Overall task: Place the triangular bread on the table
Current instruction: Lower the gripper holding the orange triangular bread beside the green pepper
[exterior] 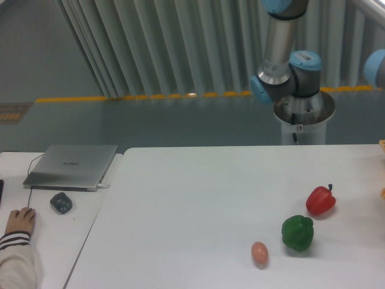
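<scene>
Camera view: we are seeing only the arm [278, 51] behind the table [192, 198]; the claw is lying outside the frame, so we cannot tell its state. The bread is only just showing at the right edge. Red pepper [320, 200], green pepper [298, 233] and egg [259, 252] are resting well apart.
</scene>
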